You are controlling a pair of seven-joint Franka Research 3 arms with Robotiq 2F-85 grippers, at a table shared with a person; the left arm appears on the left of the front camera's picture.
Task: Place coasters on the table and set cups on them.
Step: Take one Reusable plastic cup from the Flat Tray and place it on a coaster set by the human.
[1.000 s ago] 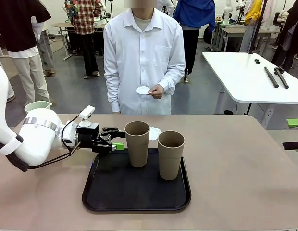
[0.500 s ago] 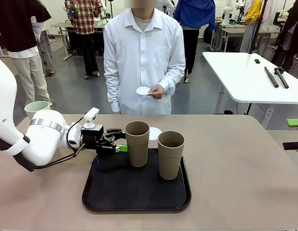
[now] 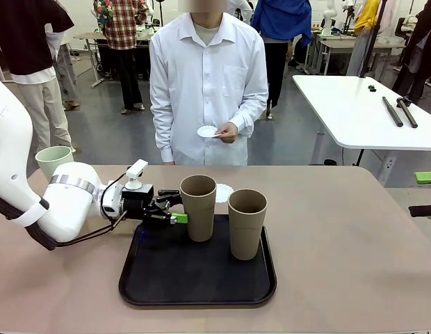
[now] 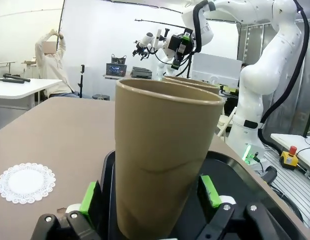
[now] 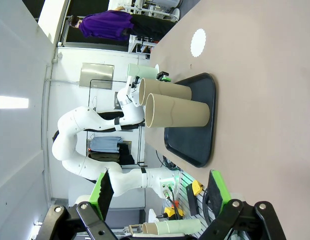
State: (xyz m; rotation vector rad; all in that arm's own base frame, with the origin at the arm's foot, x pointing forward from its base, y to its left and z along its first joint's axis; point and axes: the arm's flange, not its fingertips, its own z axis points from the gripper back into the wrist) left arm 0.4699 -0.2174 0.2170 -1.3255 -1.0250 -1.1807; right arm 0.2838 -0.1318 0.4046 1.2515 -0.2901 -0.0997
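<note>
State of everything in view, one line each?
left gripper: open, straddling left tan cup
right gripper: open, empty
left tan cup: upright on tray
right tan cup: upright on tray
mint cup: upright, base hidden
table coaster: flat, bare
held coaster: in person's hand

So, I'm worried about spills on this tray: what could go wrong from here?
1. The left tool is open around the left cup; its smooth wall could slip between the pads on lifting.
2. The second cup stands close beside it on the tray, so a sideways swing might knock it over.
3. The paper coaster behind looks light; a skewed set-down could push it.
</note>
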